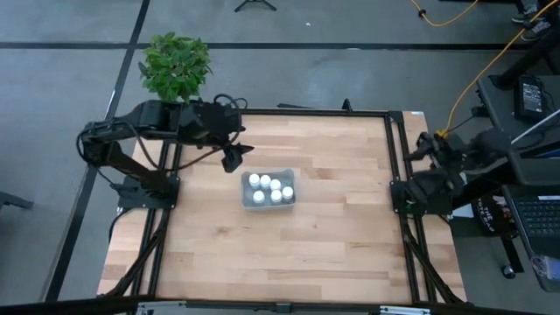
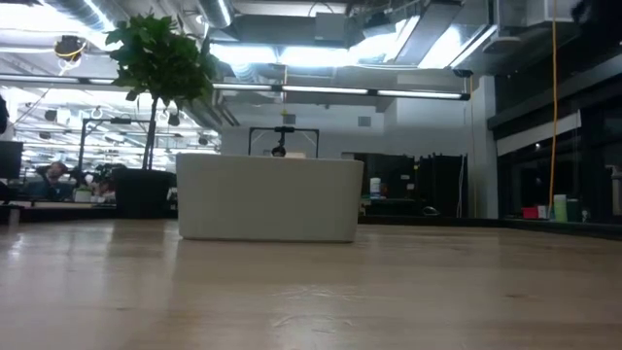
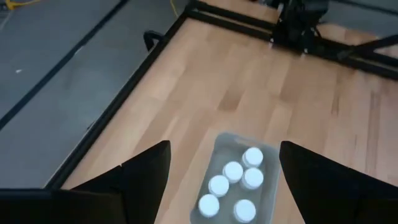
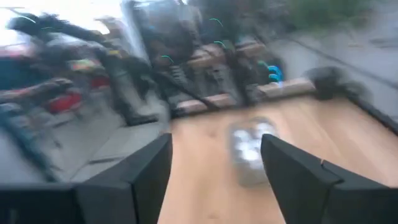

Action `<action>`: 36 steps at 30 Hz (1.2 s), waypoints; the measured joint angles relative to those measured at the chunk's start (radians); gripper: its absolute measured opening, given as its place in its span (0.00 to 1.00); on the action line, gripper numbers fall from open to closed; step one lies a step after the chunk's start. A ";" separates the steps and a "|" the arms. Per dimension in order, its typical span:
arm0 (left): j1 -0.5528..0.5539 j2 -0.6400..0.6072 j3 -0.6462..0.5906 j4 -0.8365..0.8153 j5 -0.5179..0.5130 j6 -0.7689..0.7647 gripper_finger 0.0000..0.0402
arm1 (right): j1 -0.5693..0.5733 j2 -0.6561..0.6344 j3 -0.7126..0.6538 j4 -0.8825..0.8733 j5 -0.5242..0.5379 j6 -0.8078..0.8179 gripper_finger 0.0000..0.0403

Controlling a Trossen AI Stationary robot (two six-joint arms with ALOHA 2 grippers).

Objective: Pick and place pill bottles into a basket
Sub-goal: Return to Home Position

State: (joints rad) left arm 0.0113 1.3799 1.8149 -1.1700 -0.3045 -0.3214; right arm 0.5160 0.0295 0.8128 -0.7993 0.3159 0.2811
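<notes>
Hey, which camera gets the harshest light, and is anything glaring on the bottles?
Low view: bright ceiling lights glare behind the basket. High view: even light, pill bottles bright white. Left wrist view: caps evenly lit, no hot spots.

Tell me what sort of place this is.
Probably a robotics lab: a framed wooden table with a left arm and a right arm at its edges, bare ceiling ducts, and a yellow cable across the floor.

Right gripper (image 4: 214, 171), fingers spread wide, over the wooden table (image 4: 199, 202); ahead lies the basket (image 4: 250, 165) holding white bottles (image 4: 247, 144); a plant (image 4: 323, 11) stands beyond the table.
</notes>
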 joint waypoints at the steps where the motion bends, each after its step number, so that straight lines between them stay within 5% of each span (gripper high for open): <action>1: -0.007 -0.005 -0.005 0.001 -0.010 -0.012 0.73 | 0.014 0.000 -0.049 0.115 -0.009 -0.022 0.61; 7: -0.064 0.004 -0.012 -0.014 -0.073 -0.064 0.73 | 0.038 -0.024 -0.375 0.547 -0.062 -0.097 0.61; 17: -0.156 0.029 -0.011 -0.012 -0.116 -0.082 0.73 | 0.037 -0.023 -0.807 0.985 -0.132 0.124 0.61; 36: -0.189 0.032 -0.011 -0.010 -0.122 -0.107 0.73 | 0.036 -0.024 -0.803 0.881 -0.179 -0.132 0.54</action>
State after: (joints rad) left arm -0.1780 1.4120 1.8034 -1.1797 -0.4267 -0.4281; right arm 0.5518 0.0059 0.0101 0.0822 0.1371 0.1486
